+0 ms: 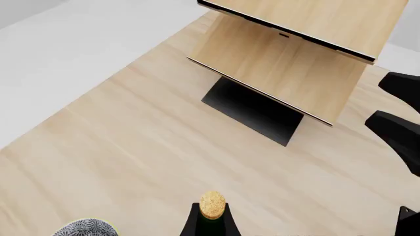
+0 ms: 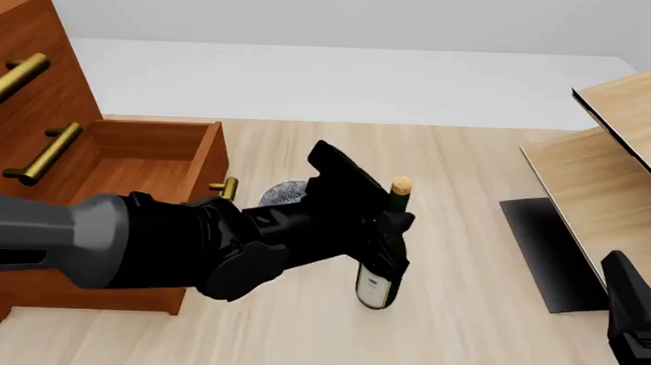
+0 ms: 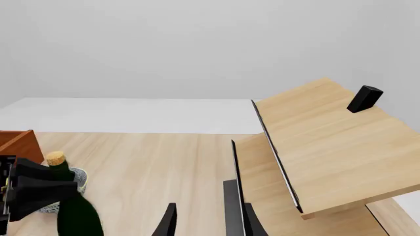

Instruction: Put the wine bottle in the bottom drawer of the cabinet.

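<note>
Left wrist view: cork top of the wine bottle (image 1: 212,206) sits between the two black fingers (image 1: 190,223) of the left gripper (image 1: 211,227), fingers close on either side of the neck. Speckled grey bowl (image 1: 85,228) just beside it on the table (image 1: 131,147). Pale shelf unit (image 1: 288,59) well ahead across the table.

Front view: wine bottle (image 2: 383,257) upright on the table (image 2: 462,317), base appears to be on the surface. Left gripper (image 2: 394,229) wraps the upper body and neck from the left; it reads as clamped on the bottle, though the contact itself is partly hidden by the wrist. Bowl (image 2: 285,193) just behind the arm. Cabinet (image 2: 26,75) at far left, bottom drawer (image 2: 142,156) pulled out and open at the top, brass handle (image 2: 225,187) visible near the arm. Right gripper (image 2: 635,323) idle at the lower right edge, well apart from the bottle.

Right wrist view: right gripper (image 3: 203,221) fingers (image 3: 167,223) spread, nothing between them. Bottle (image 3: 69,196) and left gripper (image 3: 29,189) seen at far side, drawer corner (image 3: 19,142) behind.

Judgement: the grasp step looks complete, the lift not yet begun. Next move calls for raising the bottle clear of the drawer front, carrying it left over the open drawer, then lowering it; tall bottle may need tilting to fit.
</note>
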### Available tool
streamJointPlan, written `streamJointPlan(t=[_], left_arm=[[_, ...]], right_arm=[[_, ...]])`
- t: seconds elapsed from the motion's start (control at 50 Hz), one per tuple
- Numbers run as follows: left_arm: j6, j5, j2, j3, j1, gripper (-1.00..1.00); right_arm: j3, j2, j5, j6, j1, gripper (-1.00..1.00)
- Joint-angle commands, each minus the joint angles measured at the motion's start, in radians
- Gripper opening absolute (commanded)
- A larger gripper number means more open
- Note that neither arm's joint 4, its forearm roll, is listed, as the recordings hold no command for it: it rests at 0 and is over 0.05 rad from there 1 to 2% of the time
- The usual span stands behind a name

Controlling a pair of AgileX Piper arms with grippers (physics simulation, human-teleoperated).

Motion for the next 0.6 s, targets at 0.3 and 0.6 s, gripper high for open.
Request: streamJointPlan(t=[0.3,0.6], left_arm=[[0.013,0.062,-0.230,0.038,0.019,-1.00],[0.068,0.157,-0.416,0.050,0.030,-1.00]], right_arm=[[0.000,0.000,-0.002,-0.004,0.002,1.00],[-0.001,0.000,0.000,-0.004,0.006,1.00]])
